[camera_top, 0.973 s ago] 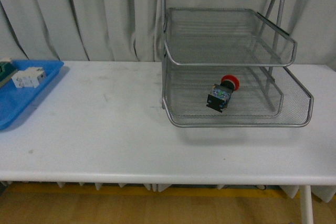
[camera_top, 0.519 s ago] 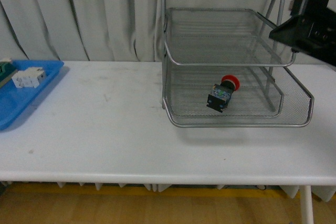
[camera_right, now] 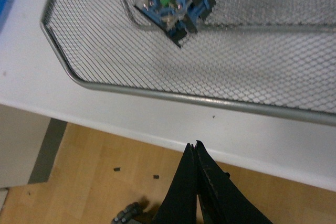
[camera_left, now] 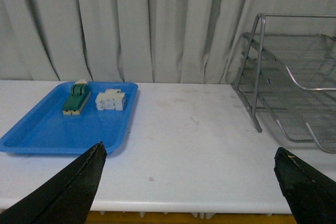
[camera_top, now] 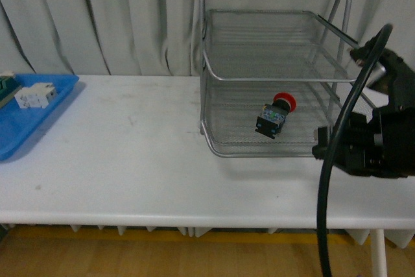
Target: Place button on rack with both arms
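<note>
Button lies on its side in the rack's bottom tier, red cap up-back, dark body forward; placing looks done. Right gripper, fingertips pressed together and empty, hangs outside the front rim; left gripper is spread wide, empty. Next: push the bottom tier back in with the right gripper.

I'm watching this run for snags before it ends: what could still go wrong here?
The button already lies tilted on its side in the rack's bottom tier, so a knock could roll it.

The right arm hangs low, close to the rack's front right corner; a careless swing might bump the frame and shift the rack.

Its black cable loops in front of the table edge and could catch on the rack's rim.
</note>
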Controlling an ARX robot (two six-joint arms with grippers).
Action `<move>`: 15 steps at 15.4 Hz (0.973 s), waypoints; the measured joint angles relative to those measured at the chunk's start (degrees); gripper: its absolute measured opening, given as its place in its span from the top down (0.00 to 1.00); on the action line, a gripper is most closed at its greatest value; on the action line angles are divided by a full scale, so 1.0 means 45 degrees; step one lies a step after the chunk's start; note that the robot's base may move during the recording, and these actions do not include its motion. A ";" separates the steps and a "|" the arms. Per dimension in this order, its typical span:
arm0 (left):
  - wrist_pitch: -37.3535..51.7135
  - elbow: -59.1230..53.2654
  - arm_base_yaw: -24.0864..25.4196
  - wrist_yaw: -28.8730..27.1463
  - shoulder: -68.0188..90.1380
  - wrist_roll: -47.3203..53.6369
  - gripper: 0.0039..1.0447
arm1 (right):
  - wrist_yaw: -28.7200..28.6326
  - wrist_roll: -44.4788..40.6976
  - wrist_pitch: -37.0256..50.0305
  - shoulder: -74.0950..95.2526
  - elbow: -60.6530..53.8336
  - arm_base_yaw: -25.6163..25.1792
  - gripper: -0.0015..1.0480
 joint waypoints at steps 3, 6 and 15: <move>0.0000 0.0000 0.0000 0.0000 0.0000 -0.0005 0.06 | 0.0209 -0.0636 -0.0083 0.0695 0.0000 0.0068 0.98; 0.0000 0.0000 0.0000 0.0000 0.0000 0.0000 0.06 | 0.0695 -0.0967 -0.0355 0.1724 0.0675 0.0155 0.98; 0.0000 0.0000 0.0000 0.0000 0.0000 -0.0005 0.06 | 0.1423 -0.1695 -0.1418 0.4206 0.4386 -0.0291 0.98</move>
